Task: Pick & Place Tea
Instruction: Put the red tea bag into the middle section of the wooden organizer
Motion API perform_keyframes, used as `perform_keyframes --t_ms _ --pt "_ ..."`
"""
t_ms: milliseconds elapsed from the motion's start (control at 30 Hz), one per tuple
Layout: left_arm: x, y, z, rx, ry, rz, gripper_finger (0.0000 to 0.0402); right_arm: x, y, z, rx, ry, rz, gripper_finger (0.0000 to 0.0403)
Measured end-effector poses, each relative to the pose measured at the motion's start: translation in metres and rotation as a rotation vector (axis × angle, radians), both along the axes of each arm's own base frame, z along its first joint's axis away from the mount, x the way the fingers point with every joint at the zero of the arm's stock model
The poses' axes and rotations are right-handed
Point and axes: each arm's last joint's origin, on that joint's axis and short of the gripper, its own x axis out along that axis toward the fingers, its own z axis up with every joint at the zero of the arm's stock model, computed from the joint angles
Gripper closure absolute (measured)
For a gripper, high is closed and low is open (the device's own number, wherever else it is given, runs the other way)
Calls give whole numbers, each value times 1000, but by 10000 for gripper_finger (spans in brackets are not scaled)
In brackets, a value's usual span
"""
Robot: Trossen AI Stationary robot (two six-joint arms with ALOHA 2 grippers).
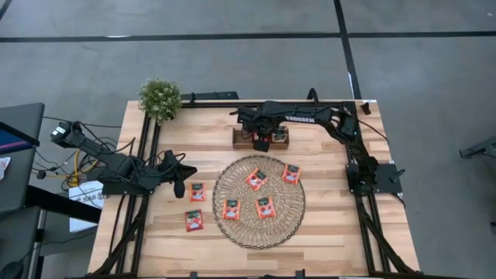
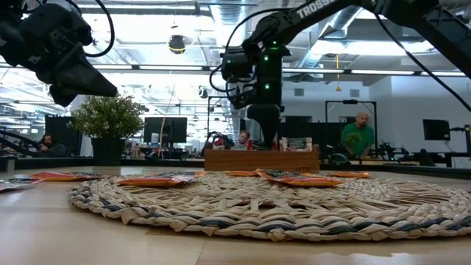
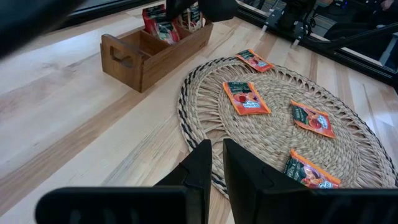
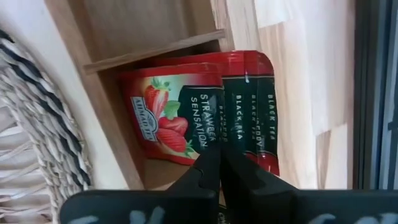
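Several red-orange tea sachets lie flat on the round straw mat (image 1: 249, 231), among them one near its middle (image 1: 256, 179) and one toward the right (image 1: 291, 173). Two more lie on the table left of the mat (image 1: 198, 192) (image 1: 194, 220). Other sachets (image 4: 180, 115) stand on edge in the wooden tray (image 1: 242, 138) at the far side. My right gripper (image 4: 216, 158) points down into a tray compartment, shut at the top of those sachets. My left gripper (image 3: 216, 149) hovers left of the mat, open by a narrow gap, holding nothing. My right gripper comes from above, pointing down into the tray's compartment, its shut fingers (image 4: 202, 177) at the upper end of a dark-edged sachet (image 4: 233, 134) standing among the others. The fingers themselves cover the place of contact. That sachet stands upright in the tray.
A small potted plant (image 1: 160, 98) stands at the table's far left corner. Black frame rails run along the left and right table edges (image 1: 364, 225). Bare wood lies between the tray and the mat and along the near edge. People show in the room beyond (image 2: 358, 132).
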Motion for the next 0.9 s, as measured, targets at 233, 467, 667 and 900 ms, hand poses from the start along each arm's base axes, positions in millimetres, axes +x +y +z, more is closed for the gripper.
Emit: perform_keyframes --t_ms 233,467,667,900 --pt "0 0 0 0 0 0 369 -4 1 0 15 41 -1 403" --pt "0 0 0 0 0 0 369 -6 2 0 24 59 2 403" --pt "0 0 0 0 0 0 369 -8 3 -1 42 77 3 398" --pt "0 0 0 0 0 0 369 -7 3 -1 43 75 2 349"
